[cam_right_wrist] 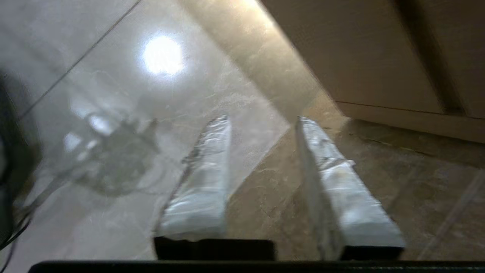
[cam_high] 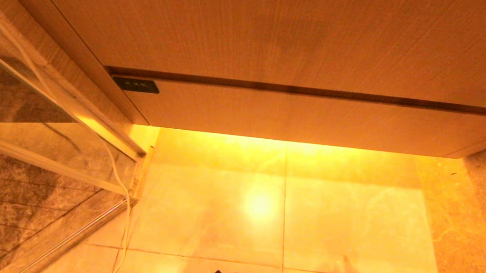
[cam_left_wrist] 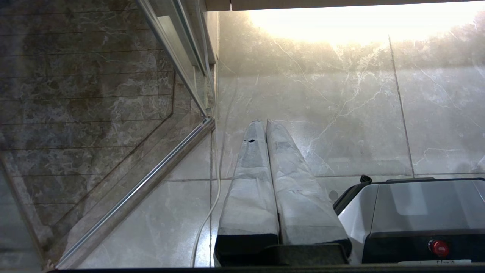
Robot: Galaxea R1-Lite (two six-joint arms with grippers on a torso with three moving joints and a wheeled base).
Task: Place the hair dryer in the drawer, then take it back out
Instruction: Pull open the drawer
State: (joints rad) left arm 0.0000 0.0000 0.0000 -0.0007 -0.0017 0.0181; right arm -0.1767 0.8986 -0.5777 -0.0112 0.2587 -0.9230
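While the drawer (cam_high: 291, 117) sits closed at twelve o'clock, you see no hair dryer anywhere; your right gripper (cam_right_wrist: 261, 125), jaws apart and empty, points nearest it, left gripper (cam_left_wrist: 264, 123) pinched together.

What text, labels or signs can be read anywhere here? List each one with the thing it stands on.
None can be read.
Black label on the drawer front: pale marks, too small to read.
White strip below the red button on the robot's base: dark marks, cut off and too small to read.
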